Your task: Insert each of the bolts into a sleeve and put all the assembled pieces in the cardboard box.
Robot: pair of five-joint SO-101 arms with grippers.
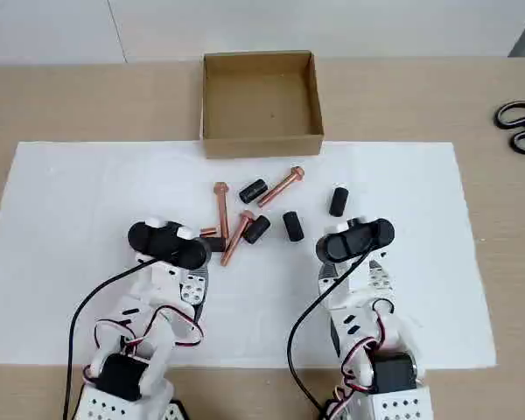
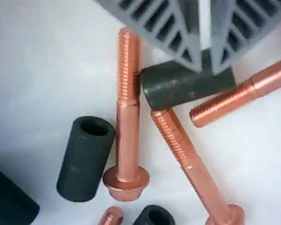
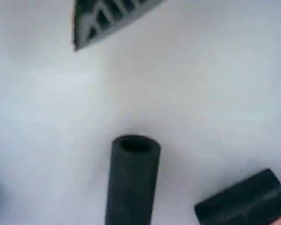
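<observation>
The left arm (image 1: 149, 337) is standing at the near edge of the table, left of the middle. It is leaning forward over the white sheet (image 1: 70, 227), with its wrist pointing toward the far edge. The left gripper (image 2: 205, 63) is sitting low over the near side of the scattered parts, its 2 grey fingers (image 2: 150, 23) drawn almost together with only a thin slit between them. Their tips are lying over a black sleeve (image 2: 178, 89) that is resting on its side; whether they are pinching any of it cannot be told. A long bolt (image 2: 128, 117) is lying against one end of that sleeve. A slanting bolt (image 2: 187, 154) is meeting the sleeve's side with its threaded end, and a 3rd bolt (image 2: 239, 96) is lying just beside the sleeve. A 2nd sleeve (image 2: 84, 159) is lying next to the long bolt's head.

The right arm (image 1: 372, 346) is standing at the near edge, right of the middle, in the same forward lean. The right gripper (image 1: 354, 241) is hanging over the sheet, and whether it is open or closed cannot be told. An open-ended sleeve (image 3: 131, 183) is lying ahead of it, apart from it, with a neighbouring sleeve (image 3: 243, 201) near.

The cardboard box (image 1: 261, 142) is sitting at the middle of the table's far side, just past the sheet's far edge. Scissors (image 1: 521, 127) are lying at the table's right edge.
</observation>
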